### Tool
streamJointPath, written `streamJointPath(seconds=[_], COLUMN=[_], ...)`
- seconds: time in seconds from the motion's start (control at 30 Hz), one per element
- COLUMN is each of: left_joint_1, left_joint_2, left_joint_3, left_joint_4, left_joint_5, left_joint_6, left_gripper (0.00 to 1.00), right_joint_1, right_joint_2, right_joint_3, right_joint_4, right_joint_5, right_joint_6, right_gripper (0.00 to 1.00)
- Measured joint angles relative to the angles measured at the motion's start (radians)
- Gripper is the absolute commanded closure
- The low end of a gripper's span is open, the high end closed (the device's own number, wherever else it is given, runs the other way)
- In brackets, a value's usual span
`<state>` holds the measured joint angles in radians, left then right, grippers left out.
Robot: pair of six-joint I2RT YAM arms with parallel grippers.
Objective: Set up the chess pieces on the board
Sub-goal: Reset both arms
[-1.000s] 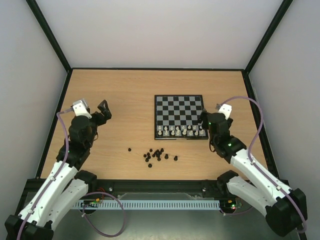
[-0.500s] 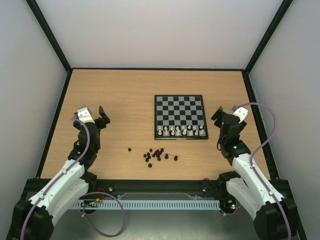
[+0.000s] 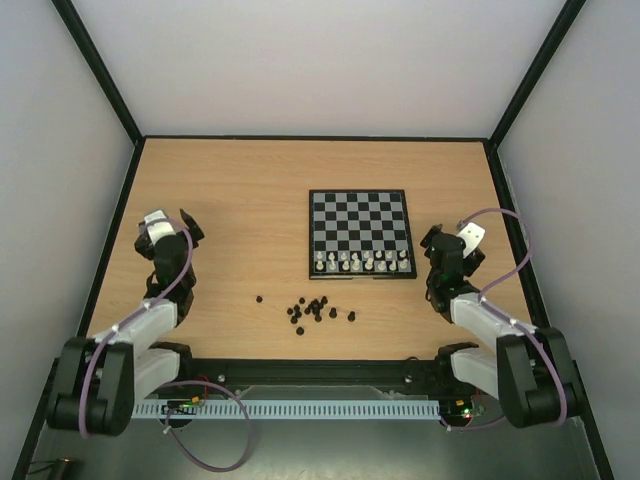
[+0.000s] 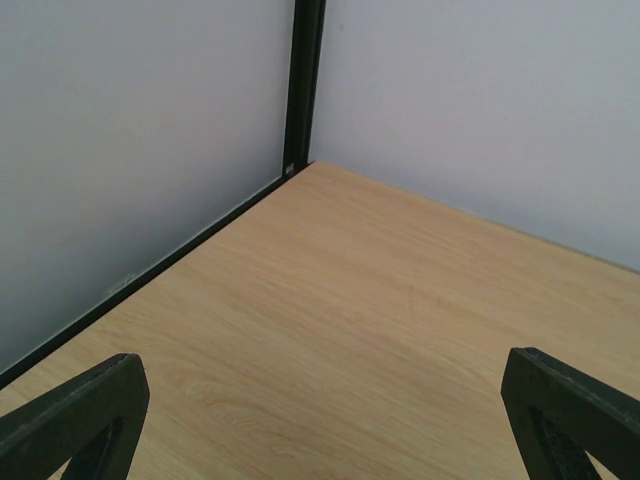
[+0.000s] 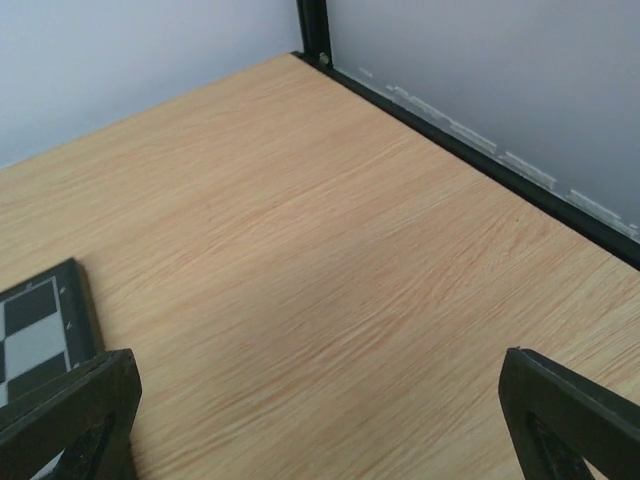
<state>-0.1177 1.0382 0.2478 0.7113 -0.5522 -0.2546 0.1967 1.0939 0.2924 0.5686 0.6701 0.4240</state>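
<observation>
The chessboard (image 3: 359, 221) lies flat at the middle right of the table. Small white chess pieces (image 3: 362, 262) stand in two rows along its near edge. My right gripper (image 3: 437, 241) is open and empty, just right of the board's near right corner; the board's corner (image 5: 40, 325) shows at the left of the right wrist view. My left gripper (image 3: 182, 228) is open and empty, far left of the board, over bare wood. Its wrist view shows only table and wall.
Several tiny black pieces (image 3: 312, 309) lie scattered on the wood in front of the board, between the arms. A black frame (image 3: 310, 138) and grey walls close in the table on the far, left and right sides.
Both arms have pulled back toward their bases. The right gripper has moved off the board's near right corner to its right side. The left gripper has drawn back and left.
</observation>
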Motion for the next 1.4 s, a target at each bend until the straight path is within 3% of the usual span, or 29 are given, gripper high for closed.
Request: streamJointPath(seconds=[0.27, 1.07, 1.4], left_joint_1=[0.05, 0.117, 0.116], left_joint_2=[0.252, 0.294, 0.289], left_joint_3=[0.046, -0.03, -0.085], left_joint_4=[0.093, 0.331, 0.398], left_joint_5=[0.053, 0.127, 0.16], left_joint_6=[0.02, 0.038, 0.053], left_gripper=[0.0, 0.0, 0.0], right_joint_1=[-0.06, -0.08, -0.08], right_joint_2=[0.154, 0.407, 0.366], right_joint_3=[-0.008, 0.08, -0.109], right_joint_4=[0.187, 0.33, 0.596], right_joint_5=[0.018, -0.114, -0.285], right_joint_6=[-0.017, -0.167, -0.264], right_gripper=[0.01, 0.01, 0.01])
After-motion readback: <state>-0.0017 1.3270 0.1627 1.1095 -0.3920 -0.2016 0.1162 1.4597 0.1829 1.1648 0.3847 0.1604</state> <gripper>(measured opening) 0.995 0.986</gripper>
